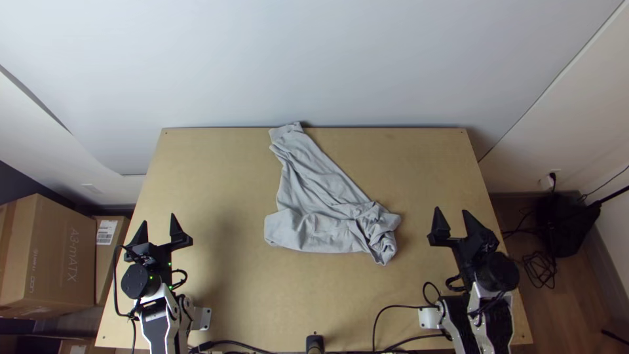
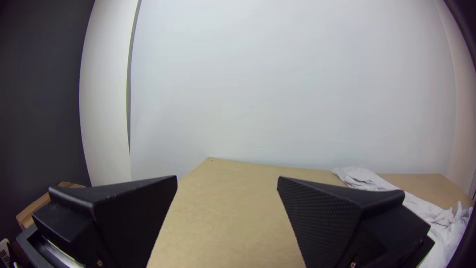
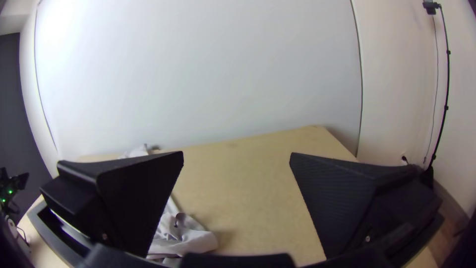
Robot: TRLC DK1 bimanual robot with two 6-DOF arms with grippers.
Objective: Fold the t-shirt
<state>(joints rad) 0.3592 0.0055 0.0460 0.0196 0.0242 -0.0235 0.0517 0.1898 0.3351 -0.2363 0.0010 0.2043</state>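
The light grey t-shirt (image 1: 314,190) lies crumpled on the wooden tabletop (image 1: 419,164), neither spread flat nor squarely folded. Its long axis runs on a slant, from the far edge, left of that edge's middle, towards the near right corner. The narrow end points to the far edge and reaches it, its tip lying right at the edge. From there the cloth widens towards the middle of the tabletop, with creases running down its length. The side facing the far right corner makes a fairly straight slanting line; the side facing the left edge bends inward, then juts out at a rounded corner.

At the end nearer the robot, a broad band of cloth lies crosswise, roughly in line with the near edge and well apart from it. On the band's right, the fabric is bunched into a rumpled heap, with a blunt point turned towards the near edge.

The left gripper (image 1: 158,221) is above the tabletop by the left edge, well apart from the shirt, its jaws wide apart and aimed at the far edge. The right gripper (image 1: 451,212) is towards the right edge, to the right of the bunched heap and apart from it. Its jaws also stand wide apart and point to the far edge.
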